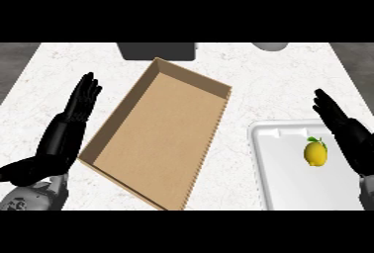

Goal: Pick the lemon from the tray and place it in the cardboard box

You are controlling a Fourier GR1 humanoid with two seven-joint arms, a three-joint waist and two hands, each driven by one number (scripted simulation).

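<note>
From the head view I see the small yellow lemon (315,153) lying in the white rectangular tray (281,190) at the desk's (256,69) right edge. The open brown cardboard box (157,138) lies mid-desk. My left robot hand (70,126) and right robot hand (347,133) are released, fingers straight.

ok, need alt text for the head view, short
A yellow lemon lies on a white rectangular tray at the right of a pale speckled counter, with an open brown cardboard box at centre. The black left hand and right hand are open, touching nothing.
</note>
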